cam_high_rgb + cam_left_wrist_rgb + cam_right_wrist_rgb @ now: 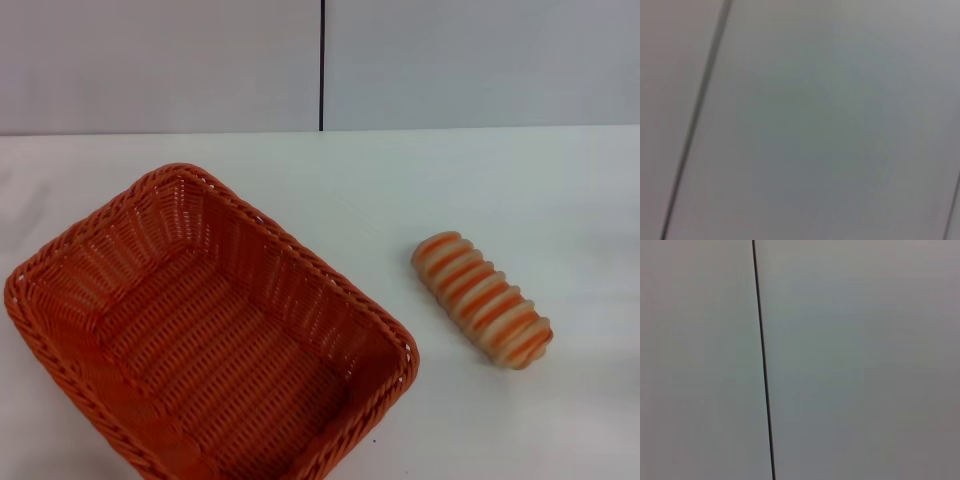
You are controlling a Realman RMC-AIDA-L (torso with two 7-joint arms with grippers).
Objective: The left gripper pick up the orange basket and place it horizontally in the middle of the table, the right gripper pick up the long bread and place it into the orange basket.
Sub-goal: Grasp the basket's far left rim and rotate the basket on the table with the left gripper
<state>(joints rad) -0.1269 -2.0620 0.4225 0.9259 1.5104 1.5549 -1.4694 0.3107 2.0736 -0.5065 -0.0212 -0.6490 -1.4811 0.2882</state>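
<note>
**Basket and bread wait on white counter**

Only the head view shows the orange basket (205, 335), angled at the counter's (520, 170) left, with the long bread (483, 298) lying apart to its right. Both wrist views show just grey wall panels (850, 360) and a dark seam (763, 360). Neither end effector appears, so their states cannot be told.

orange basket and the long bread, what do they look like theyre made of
The orange basket looks like woven wicker or plastic rattan: braided rim, ribbed weave, slight sheen. The long bread looks like a smooth, matte foam or plastic replica, cream with orange-brown ridges; which one is unclear.
</note>
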